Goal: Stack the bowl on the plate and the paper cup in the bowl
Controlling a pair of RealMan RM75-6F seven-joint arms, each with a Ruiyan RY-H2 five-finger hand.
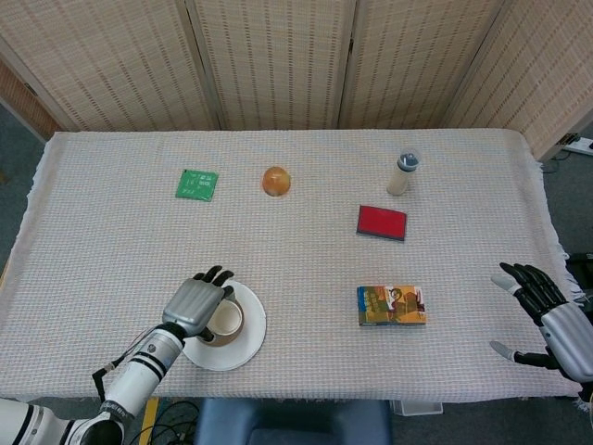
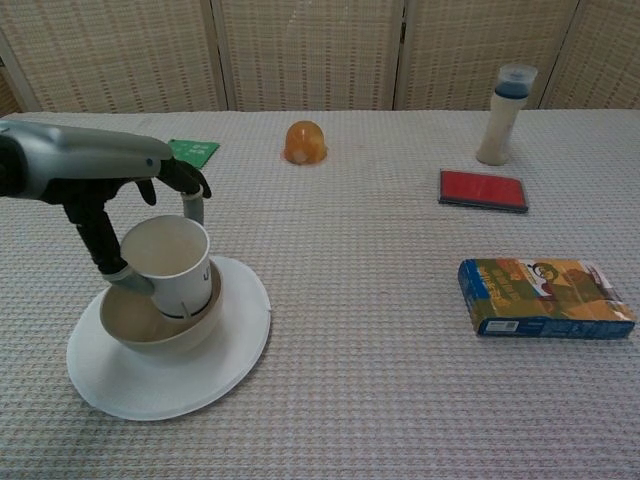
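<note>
**Paper cup held inside the bowl**

My left hand (image 2: 95, 175) reaches over the near-left part of the counter (image 1: 296, 250), palm down, forearm stretching back toward my body. My fingers (image 2: 190, 180) arch over the paper cup (image 2: 172, 265) and grasp it by its sides: one dark digit runs down its left wall, a grey one rests behind its rim. The cup sits just below my palm, tilted, its mouth leaning toward me, its base down inside the bowl (image 2: 150, 322). The bowl stands on the white plate (image 2: 200, 375), which lies directly beneath my grasp. In the head view the left hand (image 1: 196, 301) covers only the cup's left edge, with the plate's (image 1: 248, 329) rim showing to its right.

My right hand (image 1: 554, 315) hangs at the far right edge of the counter, well apart from everything, palm facing inward. Its fingers (image 1: 528, 278) are spread and released, grasping nothing.

Beyond my left fingers lie a green packet (image 1: 196, 184) and an orange round object (image 1: 276, 181). Between my two hands lies a colourful box (image 1: 391, 305), and further away a red flat case (image 1: 382, 222) and a small bottle (image 1: 402, 173) standing upright.
</note>
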